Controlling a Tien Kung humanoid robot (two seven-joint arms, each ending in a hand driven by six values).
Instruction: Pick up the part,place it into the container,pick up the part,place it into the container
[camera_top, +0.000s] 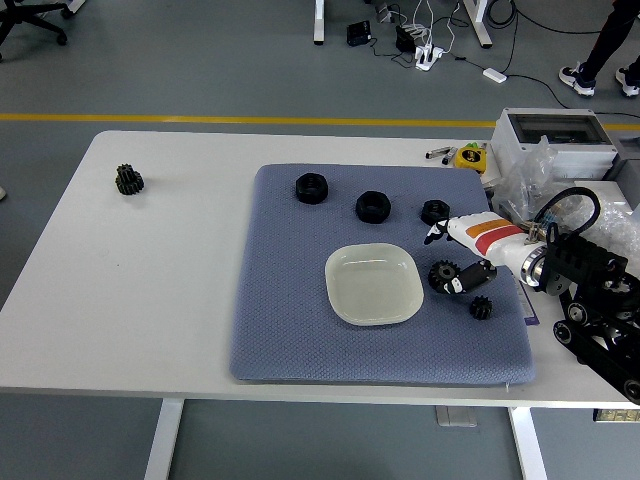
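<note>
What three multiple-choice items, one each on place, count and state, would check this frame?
1. Where is the lone black gear lying off the grey-blue mat?
A. far left of the white table
B. inside the dish
C. at the table's near edge

2. How many black parts lie on the mat?
A. three
B. five
C. seven

3. What does the pale square dish hold?
A. one gear
B. two nuts
C. nothing

Answers:
1 A, it sits alone on bare tabletop at left.
2 B, three nut-like parts along the back, two gears beside the right hand.
3 C, its inside shows bare.
</note>
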